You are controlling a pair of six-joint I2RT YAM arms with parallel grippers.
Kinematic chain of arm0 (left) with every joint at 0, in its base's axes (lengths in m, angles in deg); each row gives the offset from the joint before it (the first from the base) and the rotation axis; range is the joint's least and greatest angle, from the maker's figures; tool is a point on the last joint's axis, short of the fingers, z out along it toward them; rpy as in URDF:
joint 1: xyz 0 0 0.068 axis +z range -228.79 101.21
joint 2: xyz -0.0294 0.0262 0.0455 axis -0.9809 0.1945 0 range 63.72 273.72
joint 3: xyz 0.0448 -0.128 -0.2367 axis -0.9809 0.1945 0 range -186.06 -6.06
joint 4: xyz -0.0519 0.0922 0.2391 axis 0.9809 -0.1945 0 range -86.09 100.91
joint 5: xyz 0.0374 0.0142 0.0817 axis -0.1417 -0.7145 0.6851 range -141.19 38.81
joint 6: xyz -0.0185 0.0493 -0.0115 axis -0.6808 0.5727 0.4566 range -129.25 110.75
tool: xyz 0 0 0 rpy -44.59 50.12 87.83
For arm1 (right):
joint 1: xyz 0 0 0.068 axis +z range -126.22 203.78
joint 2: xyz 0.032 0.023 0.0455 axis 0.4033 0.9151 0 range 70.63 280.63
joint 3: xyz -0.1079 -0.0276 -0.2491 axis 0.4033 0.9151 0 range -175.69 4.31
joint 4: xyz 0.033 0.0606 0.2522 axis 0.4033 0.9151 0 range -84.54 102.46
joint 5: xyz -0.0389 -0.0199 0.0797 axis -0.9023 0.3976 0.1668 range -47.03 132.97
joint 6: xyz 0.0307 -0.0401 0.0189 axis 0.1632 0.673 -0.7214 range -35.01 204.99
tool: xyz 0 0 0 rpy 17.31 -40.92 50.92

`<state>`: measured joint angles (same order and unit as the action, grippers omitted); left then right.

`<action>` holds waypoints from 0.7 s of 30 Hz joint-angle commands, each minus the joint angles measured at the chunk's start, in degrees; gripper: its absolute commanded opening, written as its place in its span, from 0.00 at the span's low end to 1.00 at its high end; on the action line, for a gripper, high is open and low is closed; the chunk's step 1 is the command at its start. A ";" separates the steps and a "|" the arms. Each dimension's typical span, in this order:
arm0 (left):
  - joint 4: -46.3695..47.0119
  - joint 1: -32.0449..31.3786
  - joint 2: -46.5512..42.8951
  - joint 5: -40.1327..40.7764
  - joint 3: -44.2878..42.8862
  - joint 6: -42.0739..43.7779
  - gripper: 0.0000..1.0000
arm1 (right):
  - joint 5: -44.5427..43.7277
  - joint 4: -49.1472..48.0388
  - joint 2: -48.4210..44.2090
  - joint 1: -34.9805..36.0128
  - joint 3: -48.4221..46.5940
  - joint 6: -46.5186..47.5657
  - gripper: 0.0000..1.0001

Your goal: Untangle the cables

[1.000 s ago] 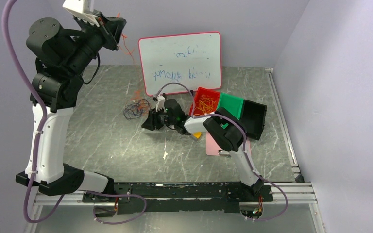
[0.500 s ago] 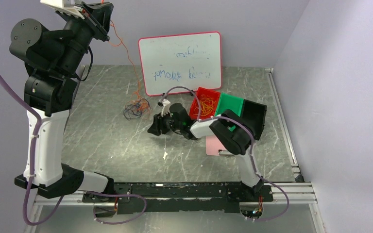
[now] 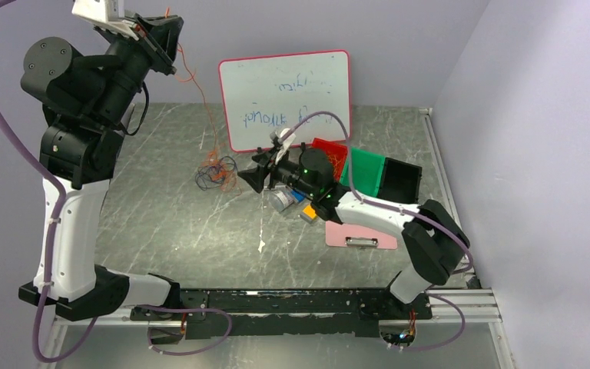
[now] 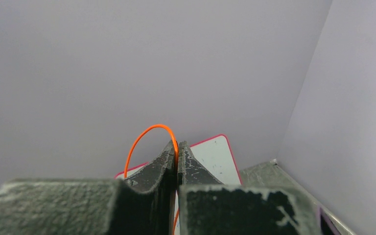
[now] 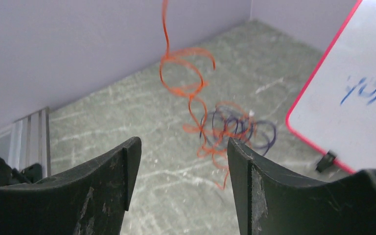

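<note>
My left gripper (image 3: 170,42) is raised high at the back left, shut on an orange cable (image 4: 142,140) that loops over its fingertips. That cable (image 3: 203,100) hangs down in curls to a small tangle of orange and dark purple cables (image 3: 217,171) on the table, left of the whiteboard. My right gripper (image 3: 252,178) is open and empty, just right of the tangle and above the table. In the right wrist view the tangle (image 5: 230,127) lies ahead of the open fingers (image 5: 242,171), with the orange strand (image 5: 176,73) rising out of frame.
A whiteboard (image 3: 286,96) leans on the back wall. Red (image 3: 330,157), green (image 3: 365,169) and black (image 3: 399,184) bins stand at the right; the red one holds orange and yellowish wires. A pink clipboard (image 3: 357,234) lies in front of them.
My right arm has risen and turned its gripper, which is now higher above the table. The left gripper stayed high holding the orange cable, shifting slightly.
</note>
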<state>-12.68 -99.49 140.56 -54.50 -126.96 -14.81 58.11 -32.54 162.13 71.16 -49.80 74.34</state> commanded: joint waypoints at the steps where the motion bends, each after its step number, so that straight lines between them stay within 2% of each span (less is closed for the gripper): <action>1: -0.57 0.49 -1.85 -4.83 2.51 0.45 0.07 | -1.62 -0.02 -3.84 0.18 -4.99 6.00 0.69; 8: -1.60 0.48 -3.16 -9.66 5.78 -0.06 0.07 | 0.37 -2.59 -5.10 0.19 -10.46 7.26 0.70; 15: -1.83 0.48 -3.37 -12.40 6.30 -0.63 0.07 | 5.06 -2.30 2.97 0.18 -20.55 6.41 0.69; 18: -2.11 0.49 -3.27 -13.16 6.07 -0.84 0.07 | 3.77 -2.99 7.36 0.22 -23.66 5.56 0.65; 21: -2.09 0.47 -3.05 -13.65 5.31 -1.10 0.07 | 3.20 -2.70 12.41 0.23 -26.73 4.78 0.53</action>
<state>-14.70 -99.49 138.22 -65.49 -120.53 -15.05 61.54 -34.97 169.02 71.16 -73.25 80.00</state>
